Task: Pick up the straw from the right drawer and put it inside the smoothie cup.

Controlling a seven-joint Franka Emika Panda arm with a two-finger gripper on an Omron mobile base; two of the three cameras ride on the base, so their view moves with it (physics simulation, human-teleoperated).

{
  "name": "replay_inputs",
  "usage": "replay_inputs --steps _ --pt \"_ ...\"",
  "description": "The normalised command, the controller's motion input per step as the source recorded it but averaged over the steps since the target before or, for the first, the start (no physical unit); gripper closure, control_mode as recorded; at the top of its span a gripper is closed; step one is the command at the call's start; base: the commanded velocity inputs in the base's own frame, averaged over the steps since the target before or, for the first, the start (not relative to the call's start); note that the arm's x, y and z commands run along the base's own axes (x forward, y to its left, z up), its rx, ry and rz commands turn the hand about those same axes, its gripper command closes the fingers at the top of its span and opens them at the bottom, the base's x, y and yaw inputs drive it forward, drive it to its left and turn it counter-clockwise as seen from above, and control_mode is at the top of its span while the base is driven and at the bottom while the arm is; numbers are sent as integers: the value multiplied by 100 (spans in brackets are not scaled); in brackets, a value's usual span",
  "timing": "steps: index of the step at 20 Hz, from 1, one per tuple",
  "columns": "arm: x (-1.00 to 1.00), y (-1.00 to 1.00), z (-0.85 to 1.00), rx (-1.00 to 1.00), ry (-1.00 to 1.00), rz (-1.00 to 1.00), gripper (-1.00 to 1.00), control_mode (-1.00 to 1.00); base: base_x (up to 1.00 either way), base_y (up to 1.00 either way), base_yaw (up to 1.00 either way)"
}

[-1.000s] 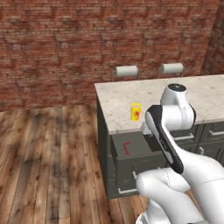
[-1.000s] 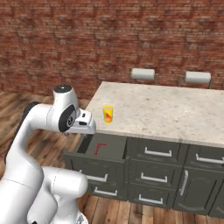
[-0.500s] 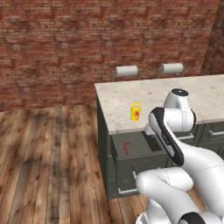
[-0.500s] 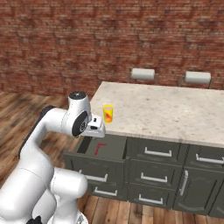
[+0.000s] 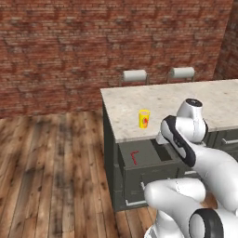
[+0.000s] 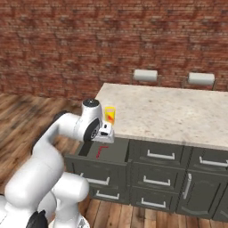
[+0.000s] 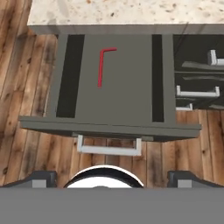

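The gripper (image 6: 106, 132) hangs above the left drawer (image 7: 113, 78), which is pulled out from under the counter edge. In the hand view its two finger tips (image 7: 41, 178) stand far apart at the bottom corners, so the jaws are open and hold nothing.

The straw (image 7: 103, 64) lies flat on the drawer floor, ahead of the gripper and a little to the left of the middle between the tips. Its short bent end is turned toward the counter side. Nothing lies on it or beside it; two dark strips run along the drawer floor on both sides, apart from the straw. The drawer front with its pale handle (image 7: 109, 147) is between the tips and the straw in this view.

The smoothie cup (image 6: 109, 115) stands upright on the marble counter (image 6: 178, 111), just behind the gripper and close to the counter edge. In the left base view the cup (image 5: 144, 118) is to the left of the arm, and the straw (image 5: 134, 156) shows below it in the open drawer (image 5: 142, 160).

More closed drawers with handles (image 6: 159, 155) are to the right of the open one. Two stools (image 6: 146, 75) stand behind the counter, before the brick wall (image 6: 67, 40).

The gripper is mostly covered by the arm in the left base view, and the far end of the drawer is under the counter.
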Motion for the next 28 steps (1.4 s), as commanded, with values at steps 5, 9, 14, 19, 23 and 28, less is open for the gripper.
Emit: replay_inputs --steps 5,9,14,19,23,28 --pt "27 -4 -32 2 0 -1 -100 -100 0 0 0" --pt "27 1 -35 0 0 0 -100 -100 0 0 0" --pt "28 1 -44 0 0 0 -100 -100 0 0 0" --pt "18 0 -44 0 2 0 -100 -100 0 0 0" --pt "6 1 -34 0 2 0 -100 -100 0 0 0" --pt "1 11 -22 0 4 0 -100 -100 0 0 0"
